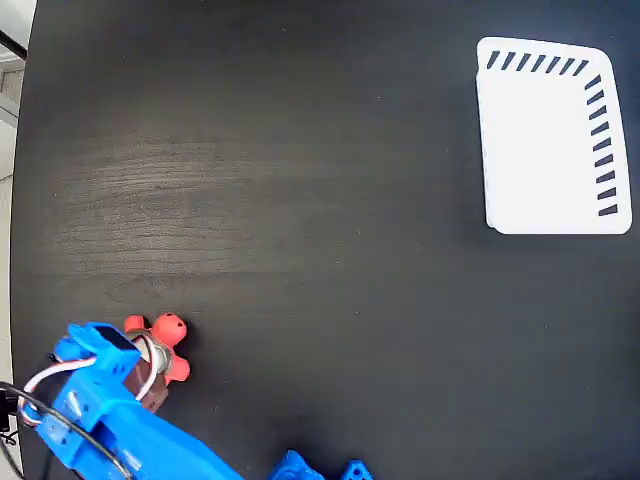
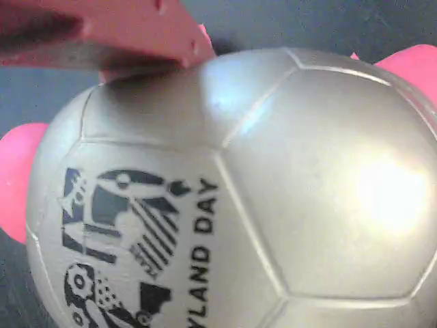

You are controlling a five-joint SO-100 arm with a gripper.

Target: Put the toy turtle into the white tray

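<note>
The toy turtle (image 1: 168, 330) lies on the black table at the lower left of the fixed view. Only its red-pink head, two flippers and a bit of the shell show beside the blue arm. My gripper (image 1: 148, 372) is down over the shell and hides most of it. In the wrist view the glossy silver-grey shell (image 2: 273, 191) with dark print fills the frame, pink flippers peeking out at both sides. One reddish finger (image 2: 136, 34) rests against the shell's upper edge; the other finger is out of view. The white tray (image 1: 545, 150) with dark slanted slots lies far off at the upper right, with nothing in it.
The table's left edge (image 1: 20, 200) runs close to the arm, with pale floor beyond. Small blue parts (image 1: 320, 468) poke in at the bottom edge. A wide stretch of bare black tabletop (image 1: 330, 250) separates the turtle from the tray.
</note>
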